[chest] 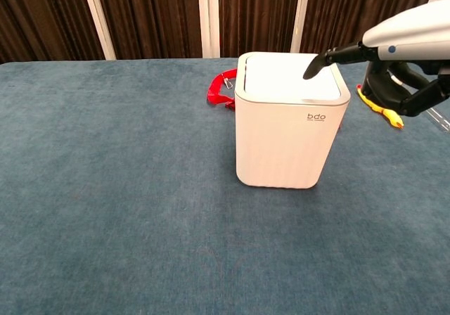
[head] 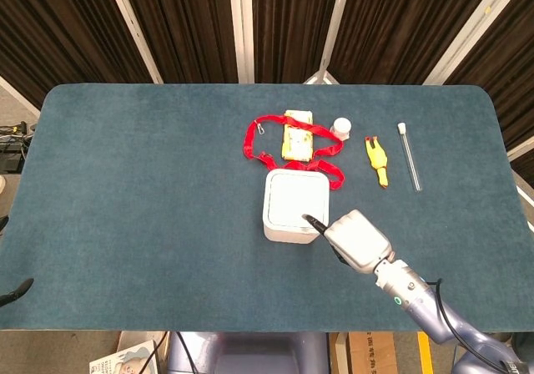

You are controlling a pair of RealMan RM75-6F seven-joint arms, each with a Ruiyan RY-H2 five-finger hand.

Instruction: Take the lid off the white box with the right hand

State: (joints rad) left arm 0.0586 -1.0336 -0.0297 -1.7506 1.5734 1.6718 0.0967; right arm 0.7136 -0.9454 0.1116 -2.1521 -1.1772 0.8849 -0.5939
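The white box (head: 293, 231) (chest: 285, 143) stands upright in the middle of the table with its pale lid (head: 294, 199) (chest: 281, 76) closed on top. My right hand (head: 355, 239) (chest: 406, 51) hovers at the box's near right corner and holds nothing. One dark finger (head: 314, 222) (chest: 318, 62) stretches out over the lid's right edge, while the other fingers hang apart beside the box. Whether the fingertip touches the lid is unclear. Of my left hand (head: 17, 290), only dark fingertips show at the left edge of the head view, spread apart.
Behind the box lie a red strap (head: 265, 144) (chest: 219, 88), a yellow packet (head: 296, 138), a small white bottle (head: 341, 128), a yellow rubber chicken (head: 377, 160) (chest: 380, 104) and a glass tube (head: 410, 155). The blue cloth covers the table (head: 142, 182).
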